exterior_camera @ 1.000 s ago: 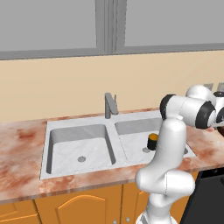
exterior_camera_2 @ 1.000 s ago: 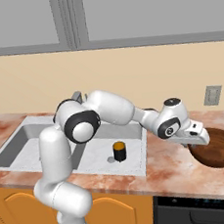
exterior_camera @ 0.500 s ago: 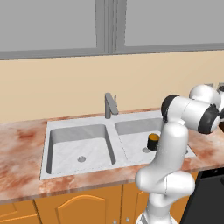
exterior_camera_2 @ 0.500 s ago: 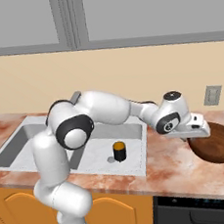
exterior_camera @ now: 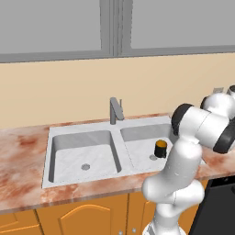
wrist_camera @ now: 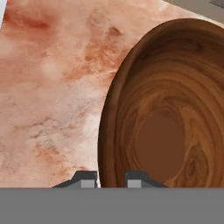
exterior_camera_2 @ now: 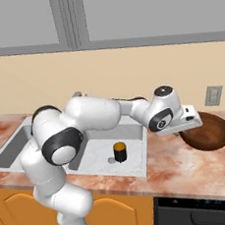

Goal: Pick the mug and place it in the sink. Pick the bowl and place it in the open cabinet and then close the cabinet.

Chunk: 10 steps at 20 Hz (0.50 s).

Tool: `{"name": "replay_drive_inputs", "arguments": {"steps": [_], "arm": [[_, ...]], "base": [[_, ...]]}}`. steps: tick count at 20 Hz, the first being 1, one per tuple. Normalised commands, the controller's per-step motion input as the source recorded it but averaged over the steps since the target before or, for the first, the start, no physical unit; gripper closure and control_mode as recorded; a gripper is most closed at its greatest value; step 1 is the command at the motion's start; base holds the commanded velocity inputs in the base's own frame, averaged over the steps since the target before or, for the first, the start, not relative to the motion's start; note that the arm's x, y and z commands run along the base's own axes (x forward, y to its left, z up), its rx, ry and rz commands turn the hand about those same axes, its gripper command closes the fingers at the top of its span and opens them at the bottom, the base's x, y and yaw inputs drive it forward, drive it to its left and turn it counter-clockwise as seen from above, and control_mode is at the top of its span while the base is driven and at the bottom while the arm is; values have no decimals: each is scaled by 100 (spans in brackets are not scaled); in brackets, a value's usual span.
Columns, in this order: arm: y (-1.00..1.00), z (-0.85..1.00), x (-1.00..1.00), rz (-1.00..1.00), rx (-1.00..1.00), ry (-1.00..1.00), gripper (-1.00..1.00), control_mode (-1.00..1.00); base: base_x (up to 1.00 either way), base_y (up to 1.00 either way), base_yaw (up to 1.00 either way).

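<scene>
The bowl [exterior_camera_2: 208,131] is held up off the counter [exterior_camera_2: 175,169] to the right of the sink [exterior_camera_2: 134,151], with its near rim under the gripper [wrist_camera: 111,178]. In the hand view the two fingertips [wrist_camera: 87,179] stand close together astride that rim, one outside on the counter side and one inside the bowl, so the jaws look narrowed onto the rim, a pinch on the bowl's wall. It has left the counter. The mug [exterior_camera_2: 120,152] already stands in the sink's right basin, so that half looks done. The main risk is the hold itself: a wide bowl pinched at one edge hangs off-centre and may swivel or slide out of the fingertips during the lift, more so on a smooth curved wall. A second risk lies in the long carry: the extended arm [exterior_camera_2: 95,114] must swing the bowl up to a wall cabinet, and a tilted bowl could catch a shelf edge or a door. A drop near the sink could also knock the mug.
</scene>
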Motion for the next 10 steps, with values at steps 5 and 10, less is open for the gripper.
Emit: {"name": "replay_drive_inputs", "arguments": {"steps": [5,10], "arm": [[64,28,-20,30,-6,0,100,-100],[63,48,-19,30,-2,4,100,-100]], "base": [[0,0,0],[0,0,0]]}}
